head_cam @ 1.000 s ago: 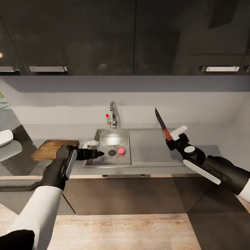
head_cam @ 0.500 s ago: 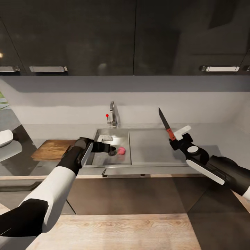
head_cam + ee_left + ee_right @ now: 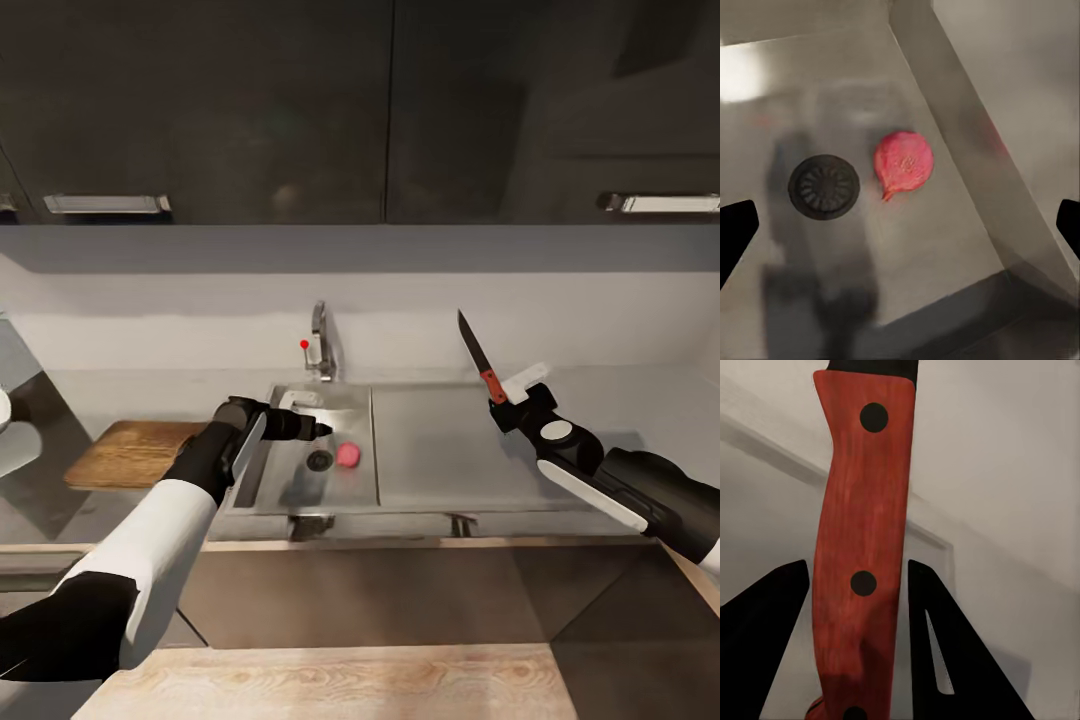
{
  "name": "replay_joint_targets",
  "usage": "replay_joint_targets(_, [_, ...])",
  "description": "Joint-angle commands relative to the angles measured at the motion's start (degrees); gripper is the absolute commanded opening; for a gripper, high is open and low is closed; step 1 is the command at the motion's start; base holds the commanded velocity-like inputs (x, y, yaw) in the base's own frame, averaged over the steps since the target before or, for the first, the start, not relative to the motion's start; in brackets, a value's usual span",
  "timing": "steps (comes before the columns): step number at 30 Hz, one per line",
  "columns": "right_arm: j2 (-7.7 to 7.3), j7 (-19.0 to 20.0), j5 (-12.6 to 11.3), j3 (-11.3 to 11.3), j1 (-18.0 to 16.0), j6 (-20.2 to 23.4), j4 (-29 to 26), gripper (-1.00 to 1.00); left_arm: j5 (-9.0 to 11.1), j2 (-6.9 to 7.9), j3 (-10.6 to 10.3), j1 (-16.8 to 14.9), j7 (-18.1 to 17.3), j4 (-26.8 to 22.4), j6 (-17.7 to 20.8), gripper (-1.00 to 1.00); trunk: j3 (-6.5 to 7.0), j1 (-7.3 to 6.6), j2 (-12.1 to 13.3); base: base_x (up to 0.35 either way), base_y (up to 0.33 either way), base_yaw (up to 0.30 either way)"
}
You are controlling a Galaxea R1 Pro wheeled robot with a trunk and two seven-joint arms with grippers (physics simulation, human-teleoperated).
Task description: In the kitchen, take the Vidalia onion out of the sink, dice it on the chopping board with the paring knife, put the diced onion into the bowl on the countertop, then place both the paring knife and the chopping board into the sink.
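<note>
At the left end of the long grey glossy bench lay the rectangular brown wooden chopping board, bare and flat, set back from the front edge. Just right of it, our left gripper hung over the rectangular stainless-steel sink, near its back wall below the chrome tap. A second before, that gripper had been at the basin's left rim beside the board; since then it had swung in over the basin and lifted a little, while our head camera had also shifted. In the left wrist view the fingertips stood wide apart with nothing between them, and the pinkish-red, rounded Vidalia onion lay on the basin floor just beside the dark round drain, close to the wall next to the drainboard. We judged the reach for the onion nearly lined up, with only the descent and the closing left. Further right, above the flat drainboard, our right gripper pinched the small paring knife by its reddish riveted handle, dark blade pointing up and back, hardly moved over that second.
</note>
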Motion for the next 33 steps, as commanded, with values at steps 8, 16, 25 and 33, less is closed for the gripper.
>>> replay_joint_targets(8, [-0.05, -0.6, -0.5, 0.2, -0.2, 0.1, -0.1, -1.0, 0.0, -0.32, -4.7, -0.1, -0.2, 6.2, -0.2, 1.0, -0.25, 0.07, -0.1, 0.336, -0.001, 0.0])
replay_joint_targets(16, [-0.05, -0.6, -0.5, 0.2, -0.2, 0.1, -0.1, -1.0, 0.0, -0.72, -5.9, 0.0, -0.1, 15.8, -8.3, 1.0, -0.89, 0.07, -0.1, 0.08, 0.0, 0.0])
replay_joint_targets(25, [-0.05, -0.6, -0.5, 0.2, -0.2, 0.1, -0.1, -1.0, 0.0, -2.28, -6.0, 0.0, -0.1, 18.8, -12.5, 1.0, -1.7, 0.07, -0.1, 0.002, 0.0, 0.0])
replay_joint_targets(33, [-0.05, -0.6, -0.4, 0.2, -0.2, 0.1, -0.1, -1.0, 0.0, -2.92, -6.0, 0.0, -0.1, 18.8, -12.5, 1.0, -2.13, 0.07, -0.1, 0.0, 0.0, 0.0])
